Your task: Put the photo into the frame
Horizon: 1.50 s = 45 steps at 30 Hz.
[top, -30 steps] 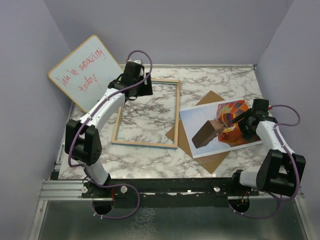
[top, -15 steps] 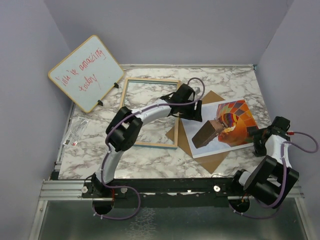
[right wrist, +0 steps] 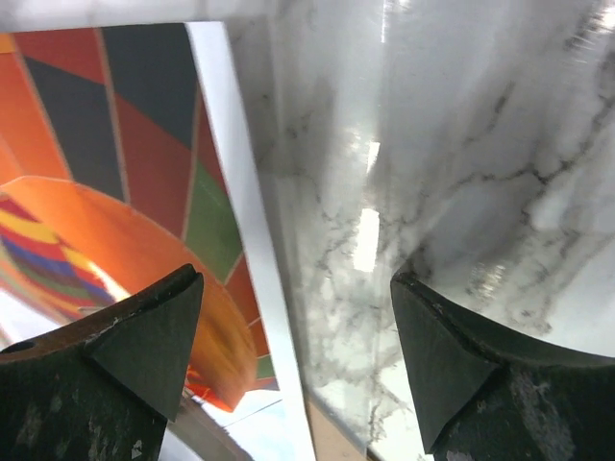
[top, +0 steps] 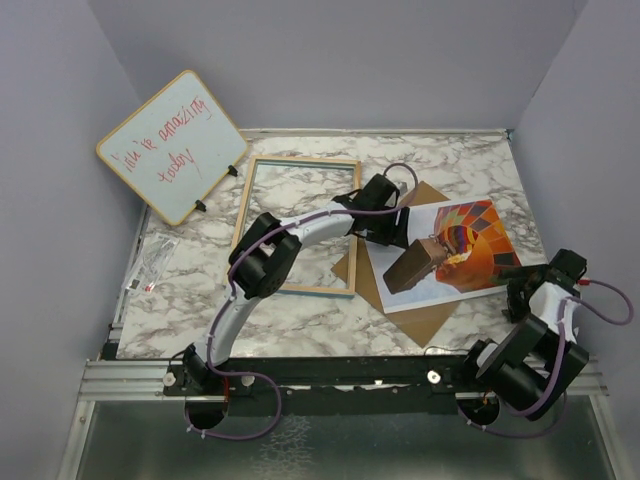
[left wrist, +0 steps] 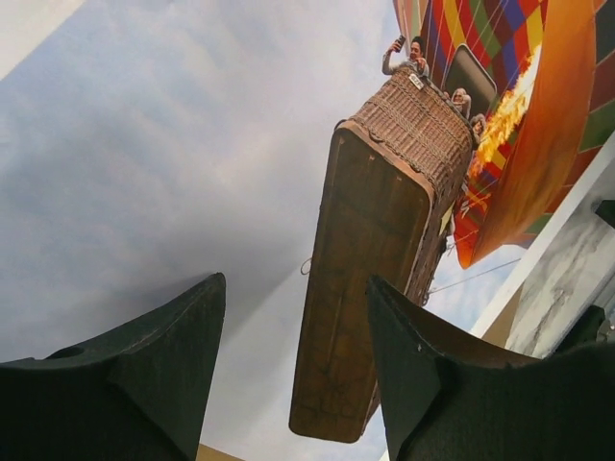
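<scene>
Cannot make out the small packet (top: pixel 152 265) at far left. Cannot see most of the brown backing board (top: pixel 428 322) under the photo (top: pixel 470 270), nor the frame (top: pixel 243 205) where crossed by the left arm (top: pixel 310 228).

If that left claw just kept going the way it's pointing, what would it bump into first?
Most likely the photo: the left gripper points down at it, jaws apart, with the print's pale sky and basket filling the view ahead. How near the paper it hangs is unclear.

A robot test cell: plain lilac walls (top: pixel 350 60) box in a marble-look table (top: pixel 300 310) with an aluminium rail (top: pixel 120 375).
</scene>
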Available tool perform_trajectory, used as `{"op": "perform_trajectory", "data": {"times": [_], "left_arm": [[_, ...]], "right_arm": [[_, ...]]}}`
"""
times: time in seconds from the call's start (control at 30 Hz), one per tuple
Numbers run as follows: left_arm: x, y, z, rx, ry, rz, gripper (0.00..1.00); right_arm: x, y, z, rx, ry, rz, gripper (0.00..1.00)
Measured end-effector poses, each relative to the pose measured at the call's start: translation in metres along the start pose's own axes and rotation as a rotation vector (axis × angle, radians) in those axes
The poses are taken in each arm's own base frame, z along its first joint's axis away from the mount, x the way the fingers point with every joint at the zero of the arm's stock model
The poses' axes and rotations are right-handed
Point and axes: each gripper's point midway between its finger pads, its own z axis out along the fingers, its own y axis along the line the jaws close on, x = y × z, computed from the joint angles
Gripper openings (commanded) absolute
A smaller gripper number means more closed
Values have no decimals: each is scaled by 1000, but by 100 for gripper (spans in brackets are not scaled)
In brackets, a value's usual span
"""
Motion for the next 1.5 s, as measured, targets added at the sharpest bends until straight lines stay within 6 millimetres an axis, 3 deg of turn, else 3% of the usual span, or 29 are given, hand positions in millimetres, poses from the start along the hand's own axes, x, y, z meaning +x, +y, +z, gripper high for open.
{"op": "perform_trajectory", "data": {"times": [0.23, 0.5, 0.7, 0.9, 1.07, 1.5], "left_arm": [[-13, 7, 9, -61, -21, 9, 61], [-28, 17, 16, -138, -55, 4, 60], [-34, 21, 18, -165, -73, 2, 59], [-43, 27, 21, -171, -91, 4, 59], [-48, 29, 23, -172, -97, 5, 59], [-54, 32, 25, -158, -101, -2, 58]], "right_arm": [[5, 33, 0, -241, 38, -12, 84], [25, 48, -6, -383, 128, -98, 82], [33, 57, -13, -456, 170, -132, 64], [44, 72, -24, -600, 211, -166, 57], [57, 76, -33, -681, 257, -184, 43], [54, 87, -58, -781, 201, -245, 10]]}}
